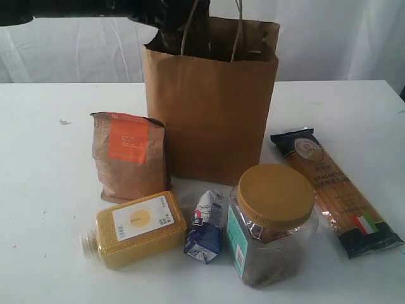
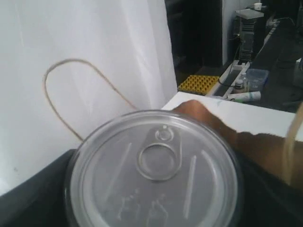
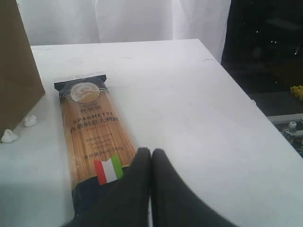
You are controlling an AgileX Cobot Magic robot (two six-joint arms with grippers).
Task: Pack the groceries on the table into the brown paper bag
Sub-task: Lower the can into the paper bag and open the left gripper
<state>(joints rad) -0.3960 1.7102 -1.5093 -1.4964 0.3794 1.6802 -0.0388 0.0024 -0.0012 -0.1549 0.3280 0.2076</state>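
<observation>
Silvery ribbed pull-tab tin [image 2: 154,170] grasped by left tool [image 2: 154,201]; right tool [image 3: 150,158] clenched empty.

Brown paper bag [image 1: 212,114] upright; spaghetti packet [image 1: 335,190] (lying flat) beside it.

brown bag [image 1: 215,114], silver tin [image 2: 154,170], yellow-lidded jar [image 1: 275,193]

Left arm [image 1: 76,7] stretches in high from the far left. The left gripper [image 1: 168,25] is up at the far middle, dark fingers [image 2: 28,194] spread wide and clamped either side of the silvery pull-tab tin [image 2: 154,175]. Right gripper [image 3: 150,156] sits low at the near right, jaws pressed tight together.
</observation>
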